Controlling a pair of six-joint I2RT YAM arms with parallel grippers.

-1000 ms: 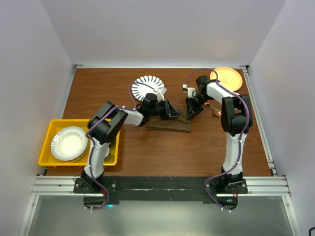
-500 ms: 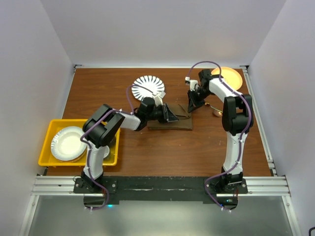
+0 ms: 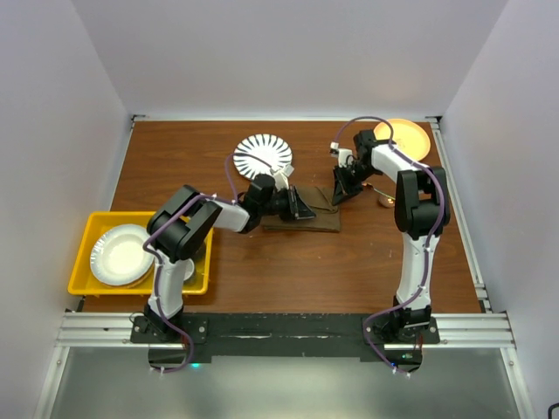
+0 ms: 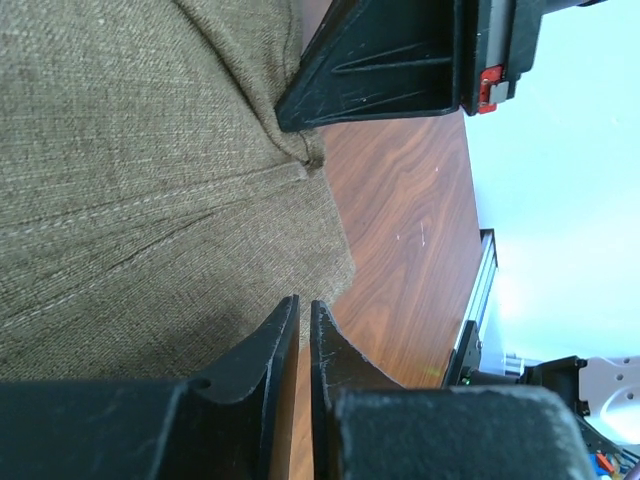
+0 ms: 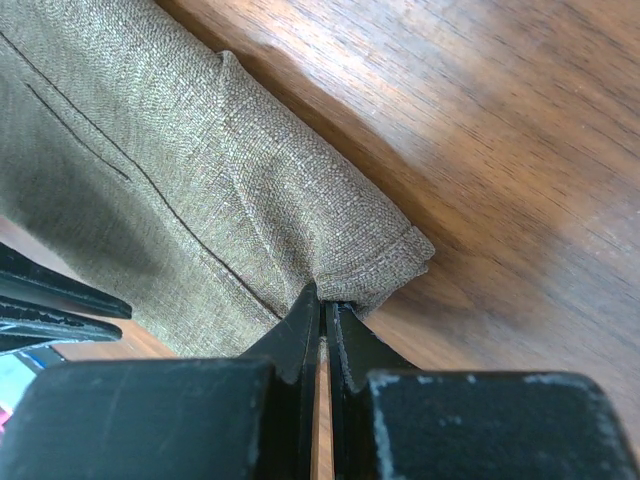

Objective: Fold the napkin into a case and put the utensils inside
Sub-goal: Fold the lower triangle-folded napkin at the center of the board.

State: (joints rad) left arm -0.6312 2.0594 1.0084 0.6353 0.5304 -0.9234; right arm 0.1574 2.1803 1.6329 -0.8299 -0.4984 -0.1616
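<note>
Table (image 3: pixel 262 262): right tool (image 5: pixel 322 300) pinches napkin's (image 5: pixel 200 170) corner; left tool (image 4: pixel 304 305) over its middle, grip unclear.

On a brown wooden table (image 3: pixel 262 271), a dark olive napkin (image 3: pixel 314 223) folded into a long strip. Over its middle, the left gripper (image 3: pixel 301 208), low on the cloth; at its far right corner, the right gripper (image 3: pixel 339 195). Behind the napkin, a striped plate (image 3: pixel 262 154). In the far right corner, an orange plate (image 3: pixel 403 138), with a copper-toned utensil (image 3: pixel 385 198) just beside the right arm. At near left, a yellow tray (image 3: pixel 83 240) holding a white plate (image 3: pixel 122 255).
</note>
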